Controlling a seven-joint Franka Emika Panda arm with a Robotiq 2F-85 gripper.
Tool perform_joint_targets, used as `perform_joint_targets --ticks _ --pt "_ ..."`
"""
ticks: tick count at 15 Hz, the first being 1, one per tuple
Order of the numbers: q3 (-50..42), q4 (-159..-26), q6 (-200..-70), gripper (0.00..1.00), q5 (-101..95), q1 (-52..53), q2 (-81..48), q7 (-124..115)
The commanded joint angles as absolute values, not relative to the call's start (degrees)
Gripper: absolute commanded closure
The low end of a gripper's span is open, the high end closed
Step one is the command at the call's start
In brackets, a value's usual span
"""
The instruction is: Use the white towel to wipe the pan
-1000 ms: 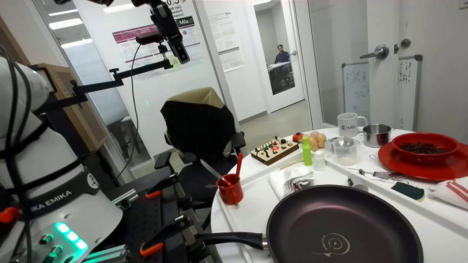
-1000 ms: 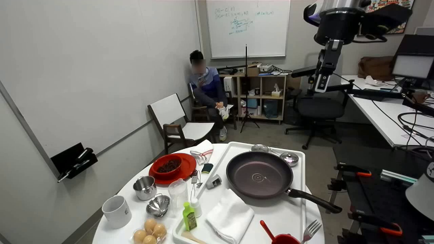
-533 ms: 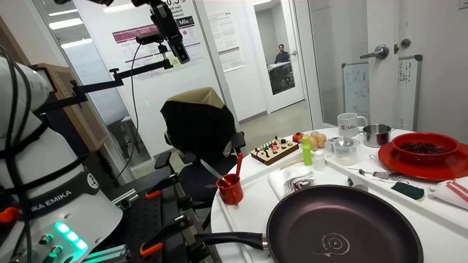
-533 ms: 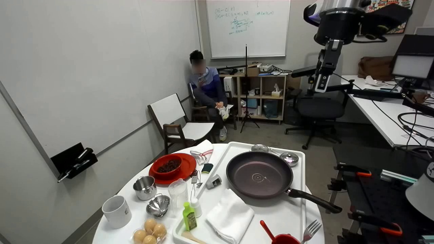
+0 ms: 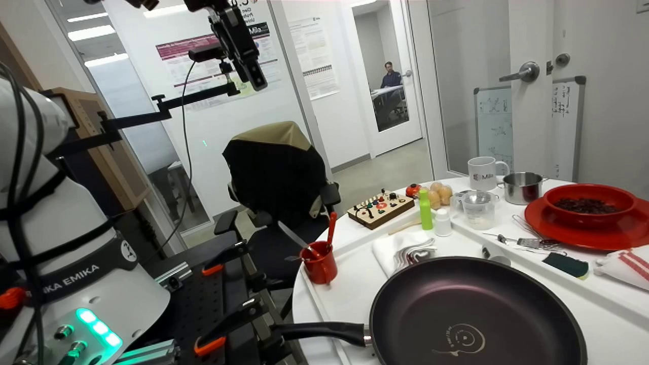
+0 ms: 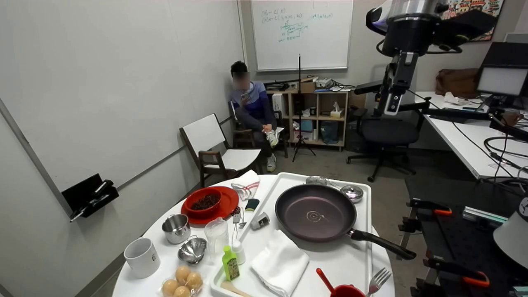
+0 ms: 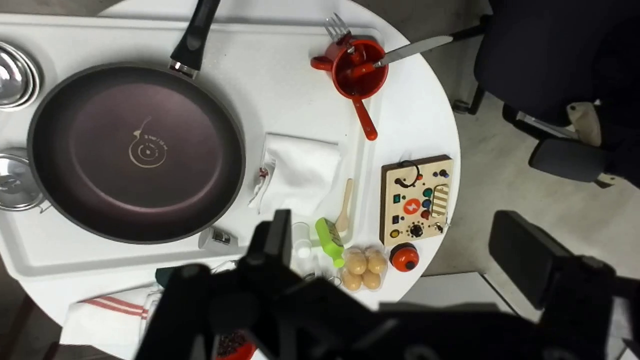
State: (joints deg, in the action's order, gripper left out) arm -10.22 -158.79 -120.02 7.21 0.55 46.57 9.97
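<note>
Two fingers (image 7: 520,255) of the gripper (image 7: 393,235) stand wide apart, gripping nothing, well above the level of the round table (image 7: 415,115). The folded white towel (image 7: 306,170) lies on the white tray (image 7: 270,75), just beside the dark frying pan (image 7: 137,172), whose handle (image 7: 193,42) crosses the tray's rim.

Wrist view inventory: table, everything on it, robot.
tray: 1, white, on table
table: 1, white, under tray
pan: 1, black, tray
towel: 1, white, tray
metal rounds: 2+, silver, by pan
cylinder: 1, pale, by pan
cup: 1, red, tray corner
cutlery: 3, silver/red, cup
spoon: 1, tan, by towel
bottle: 1, green, by spoon
shaker: 1, white, by bottle
eggs: 4, tan, table
round thing: 1, red, by eggs
panel: 1, tan, table edge
cloth: 1, white/red, table
sponge: 1, green, by cloth
bowl: 1, red, bottom
bits: many, dark, bowl
hand: 1, black, bottom; hides more
</note>
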Motion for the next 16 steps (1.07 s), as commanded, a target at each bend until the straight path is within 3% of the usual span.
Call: perform_joint_targets --ticks 1,9,14,16 --pt "-11.7 -154.7 -120.7 0.00 4.6 1.6 39.2 18.7" --pt "-14.0 -146.0 -132.4 0.00 6.4 5.1 20.1 33.9" --pt "-11.5 -139.6 -133.1 0.00 8.6 4.9 8.1 34.2" --pt "-10.2 -142.4 -132.9 0.00 7.3 3.3 11.4 33.3"
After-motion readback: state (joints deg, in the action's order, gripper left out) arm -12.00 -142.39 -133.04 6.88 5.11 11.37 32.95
